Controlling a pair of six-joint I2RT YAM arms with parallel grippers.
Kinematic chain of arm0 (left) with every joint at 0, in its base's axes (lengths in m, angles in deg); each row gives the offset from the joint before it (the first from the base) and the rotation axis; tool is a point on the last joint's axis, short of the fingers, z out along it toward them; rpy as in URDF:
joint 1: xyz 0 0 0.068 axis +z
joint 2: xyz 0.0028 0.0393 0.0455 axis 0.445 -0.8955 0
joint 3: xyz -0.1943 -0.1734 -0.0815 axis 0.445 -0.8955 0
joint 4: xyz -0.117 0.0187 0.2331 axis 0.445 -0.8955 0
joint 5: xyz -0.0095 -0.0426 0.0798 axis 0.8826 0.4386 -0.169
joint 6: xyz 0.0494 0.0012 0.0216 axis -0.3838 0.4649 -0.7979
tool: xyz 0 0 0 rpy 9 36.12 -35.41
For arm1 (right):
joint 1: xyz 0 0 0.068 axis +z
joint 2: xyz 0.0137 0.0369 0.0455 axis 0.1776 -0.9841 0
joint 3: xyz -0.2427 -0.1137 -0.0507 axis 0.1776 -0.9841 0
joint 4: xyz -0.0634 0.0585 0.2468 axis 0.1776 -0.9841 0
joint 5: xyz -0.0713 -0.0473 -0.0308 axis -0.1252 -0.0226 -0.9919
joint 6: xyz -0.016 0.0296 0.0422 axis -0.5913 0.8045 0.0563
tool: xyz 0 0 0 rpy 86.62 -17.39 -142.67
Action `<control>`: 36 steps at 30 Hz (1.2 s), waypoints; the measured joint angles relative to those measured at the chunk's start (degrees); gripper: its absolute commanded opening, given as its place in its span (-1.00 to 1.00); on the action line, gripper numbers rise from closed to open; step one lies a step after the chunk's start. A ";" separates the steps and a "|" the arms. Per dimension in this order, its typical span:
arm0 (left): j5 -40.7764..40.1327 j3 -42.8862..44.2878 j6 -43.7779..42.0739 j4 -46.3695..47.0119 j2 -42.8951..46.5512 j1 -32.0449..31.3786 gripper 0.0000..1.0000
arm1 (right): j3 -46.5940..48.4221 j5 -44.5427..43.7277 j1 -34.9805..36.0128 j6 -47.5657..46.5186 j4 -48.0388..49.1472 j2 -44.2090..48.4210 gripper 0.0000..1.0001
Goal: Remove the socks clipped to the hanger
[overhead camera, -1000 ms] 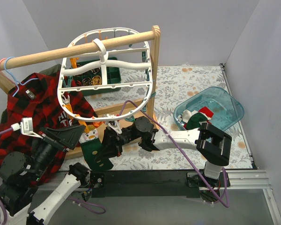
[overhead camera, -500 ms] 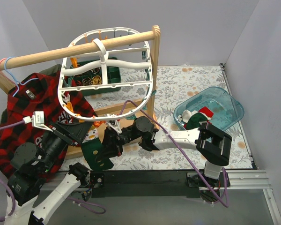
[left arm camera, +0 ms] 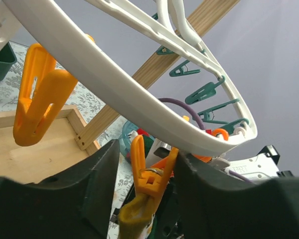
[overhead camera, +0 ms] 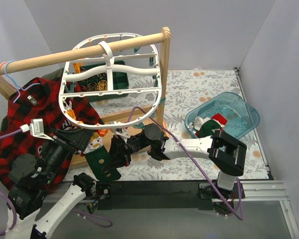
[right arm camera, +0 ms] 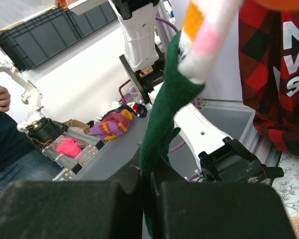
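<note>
My right gripper (right arm camera: 148, 169) is clenched on the dark green sock (right arm camera: 162, 114), whose lower part runs straight down into the narrow slot between my two fingers. The sock hangs below the near rim of the white hanger (left arm camera: 139, 107). Its white, orange and pink cuff is at the top, just under an orange shape at the frame edge of my right wrist view, and I cannot tell from there how it is fastened. My left gripper (left arm camera: 145, 154) is raised under that same rim with its jaws spread. An orange clip (left arm camera: 148, 177) stands between them; one of its handles lies against one finger and a thin gap shows beside the other, so I am not squeezing it. A second orange clip (left arm camera: 40, 99) dangles from the rim further along, apart from my fingers, and teal clips (left arm camera: 204, 92) line the far side of the frame. The hanger hangs by its hook from the wooden rail (overhead camera: 65, 54), beside the red-and-black plaid shirt (overhead camera: 30, 114). Well off to my right, a teal bin (overhead camera: 241, 112) on the table holds red and green socks (overhead camera: 209, 124).
</note>
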 measured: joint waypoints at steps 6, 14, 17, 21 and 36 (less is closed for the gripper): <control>-0.59 0.02 -1.07 0.48 0.76 0.00 -1.00 | -0.55 -0.07 0.00 0.02 0.11 0.00 -0.97; -0.70 0.28 -2.12 0.70 0.81 -0.02 -1.00 | -2.60 -2.14 0.00 0.04 -0.33 0.00 -0.97; -0.70 0.31 -2.32 0.68 0.81 -0.02 -1.00 | -3.82 -3.76 0.00 -0.04 -1.22 0.07 -0.97; -0.72 0.48 -2.75 0.44 0.81 -0.02 -1.00 | -7.21 -7.04 -0.55 -0.42 -4.63 0.55 -0.97; -0.87 6.95 -3.82 -8.72 0.81 -0.04 0.28 | -35.50 -20.22 -12.59 -1.36 -12.98 20.68 -0.97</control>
